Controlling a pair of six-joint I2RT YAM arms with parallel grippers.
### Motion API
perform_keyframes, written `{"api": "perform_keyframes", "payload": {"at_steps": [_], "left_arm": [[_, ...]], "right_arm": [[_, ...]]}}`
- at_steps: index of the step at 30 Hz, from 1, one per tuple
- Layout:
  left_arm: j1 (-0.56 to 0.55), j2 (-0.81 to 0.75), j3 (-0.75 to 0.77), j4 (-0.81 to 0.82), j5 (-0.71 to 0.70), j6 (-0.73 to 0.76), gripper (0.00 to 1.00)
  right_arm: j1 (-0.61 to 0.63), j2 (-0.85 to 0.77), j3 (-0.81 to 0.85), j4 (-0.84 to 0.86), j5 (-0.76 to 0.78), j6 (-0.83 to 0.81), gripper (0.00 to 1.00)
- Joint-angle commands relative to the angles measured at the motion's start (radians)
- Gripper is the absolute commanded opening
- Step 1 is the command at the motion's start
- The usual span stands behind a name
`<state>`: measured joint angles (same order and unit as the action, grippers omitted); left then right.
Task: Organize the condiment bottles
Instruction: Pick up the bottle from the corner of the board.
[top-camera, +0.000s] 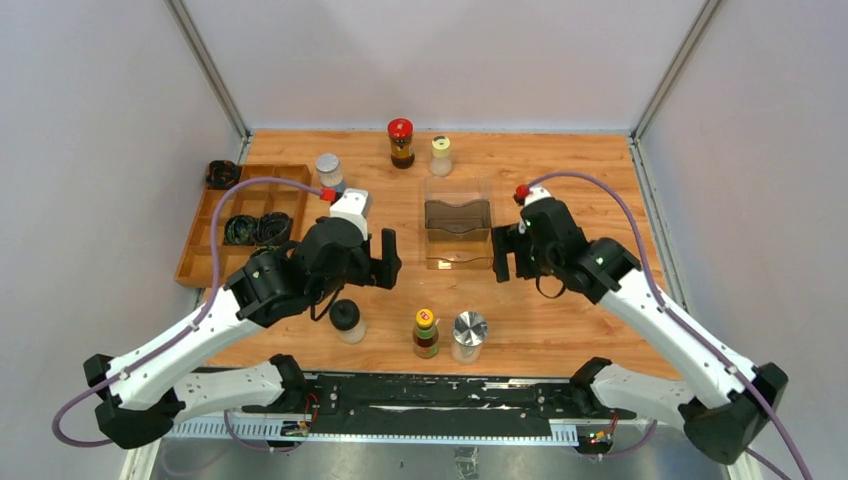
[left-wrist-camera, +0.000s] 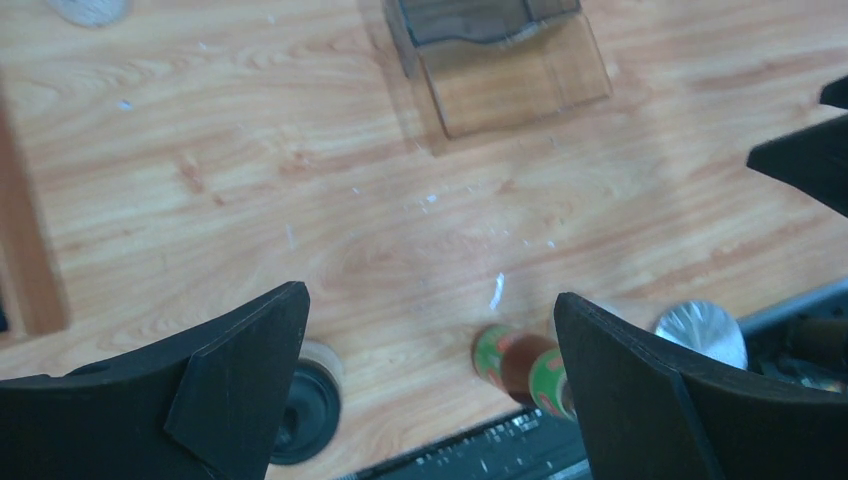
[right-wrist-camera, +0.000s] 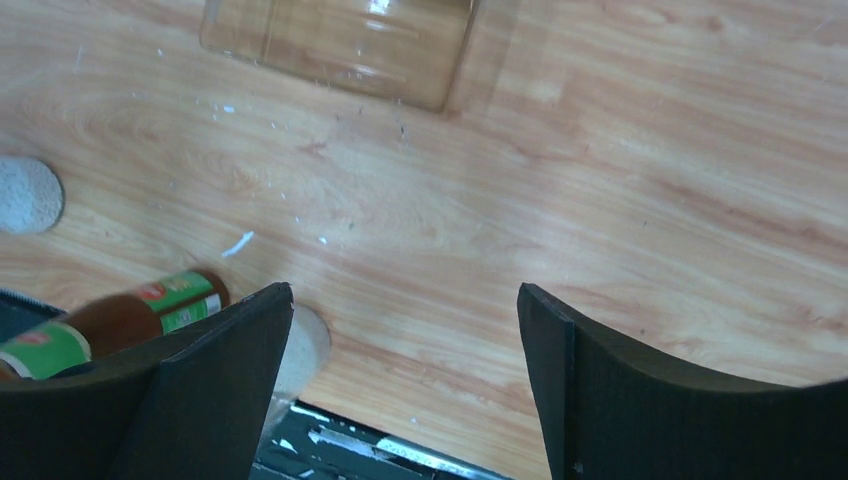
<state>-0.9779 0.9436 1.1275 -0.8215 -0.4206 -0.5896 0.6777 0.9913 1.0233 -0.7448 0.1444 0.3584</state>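
Observation:
Near the front edge stand a black-capped jar (top-camera: 347, 320), a yellow-capped brown sauce bottle (top-camera: 426, 333) and a silver-lidded jar (top-camera: 468, 335). At the back are a red-lidded dark jar (top-camera: 400, 142), a yellow-capped shaker (top-camera: 441, 155) and a grey-lidded jar (top-camera: 329, 170). My left gripper (top-camera: 385, 262) hangs open above bare wood, holding nothing. The left wrist view shows that gripper (left-wrist-camera: 428, 296) with the black-capped jar (left-wrist-camera: 305, 410) and the sauce bottle (left-wrist-camera: 515, 360) below it. My right gripper (top-camera: 503, 252) is open and holds nothing. In its wrist view the right gripper (right-wrist-camera: 404, 290) is over wood beside the sauce bottle (right-wrist-camera: 130, 320).
A clear plastic organizer (top-camera: 458, 222) sits mid-table between the two grippers. A wooden compartment tray (top-camera: 205, 235) at the left holds black coiled bundles (top-camera: 255, 228). Another bundle (top-camera: 222, 173) lies behind it. A black rail (top-camera: 420, 395) runs along the near edge.

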Motion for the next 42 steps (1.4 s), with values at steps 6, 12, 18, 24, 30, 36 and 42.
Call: {"api": "perform_keyframes", "payload": {"at_steps": [6, 12, 18, 24, 30, 36, 42], "left_arm": [[0.351, 0.086, -0.011, 0.287, 0.241, 0.183, 1.0], [0.443, 0.267, 0.132, 0.388, 0.25, 0.272, 1.0], [0.548, 0.461, 0.293, 0.435, 0.344, 0.288, 1.0], [0.602, 0.634, 0.426, 0.48, 0.379, 0.315, 1.0], [0.604, 0.747, 0.461, 0.601, 0.367, 0.379, 1.0], [0.605, 0.886, 0.551, 0.656, 0.347, 0.429, 1.0], [0.612, 1.023, 0.642, 0.707, 0.294, 0.475, 1.0]], "right_arm": [[-0.169, 0.295, 0.267, 0.106, -0.072, -0.076, 0.88], [-0.233, 0.508, 0.504, 0.143, -0.114, -0.132, 0.88], [-0.257, 0.729, 0.764, 0.145, -0.146, -0.171, 0.88], [-0.263, 0.929, 1.004, 0.141, -0.201, -0.207, 0.87], [-0.266, 1.027, 1.103, 0.189, -0.198, -0.267, 0.87], [-0.288, 1.097, 1.155, 0.217, -0.219, -0.246, 0.87], [-0.327, 1.113, 1.107, 0.223, -0.24, -0.209, 0.87]]}}
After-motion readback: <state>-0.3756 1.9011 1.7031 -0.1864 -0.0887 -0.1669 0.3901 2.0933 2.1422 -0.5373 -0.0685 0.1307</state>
